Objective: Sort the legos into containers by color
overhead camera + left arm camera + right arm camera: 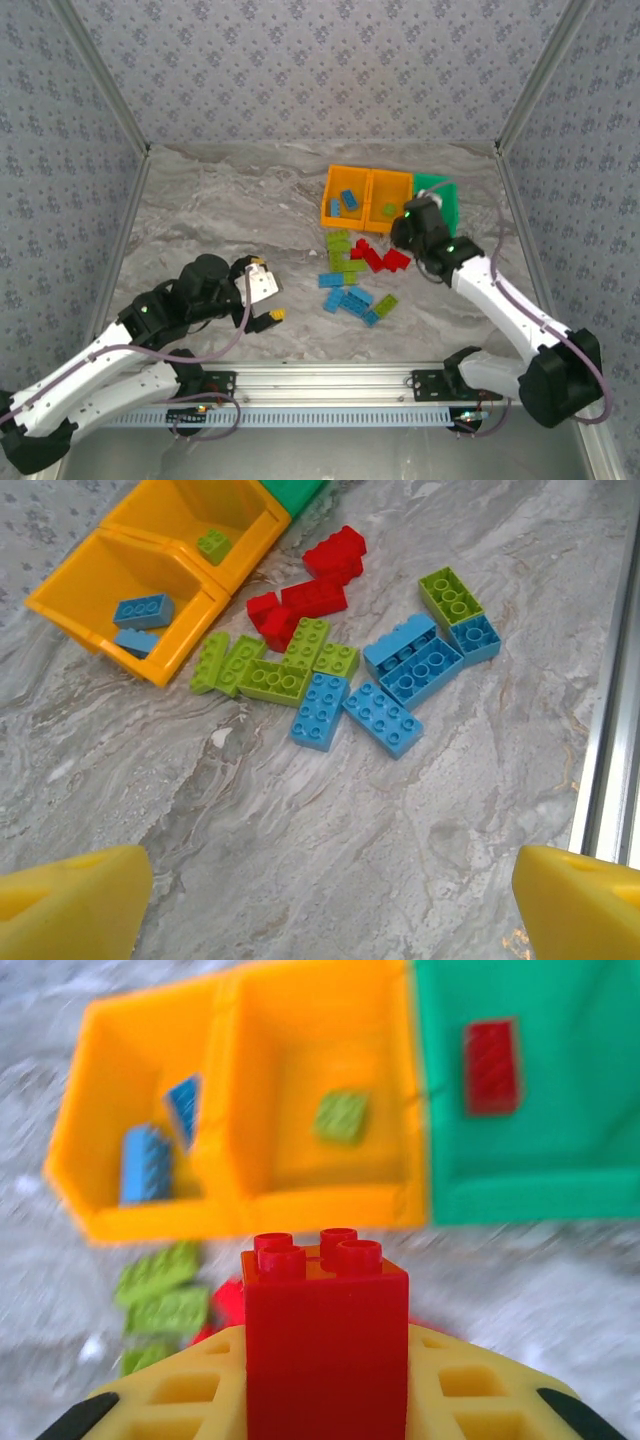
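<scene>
The right gripper (412, 225) is closed on a red lego (325, 1350), which stands upright between its fingers, just before the bins. The left orange bin (85, 1160) contains two blue bricks (145, 1165), the middle orange bin (300, 1205) a green brick (342, 1116), and the green bin (560, 1190) a red brick (491, 1066). The left gripper (325, 910) is wide open and holds nothing, above the table (300, 860) near the loose legos (330, 680).

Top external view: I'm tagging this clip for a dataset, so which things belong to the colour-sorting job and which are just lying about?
Job in hand: loose legos; left orange bin, middle orange bin, green bin; red brick held in the right gripper.
Just there: marbled table; aluminium rail; cables.
</scene>
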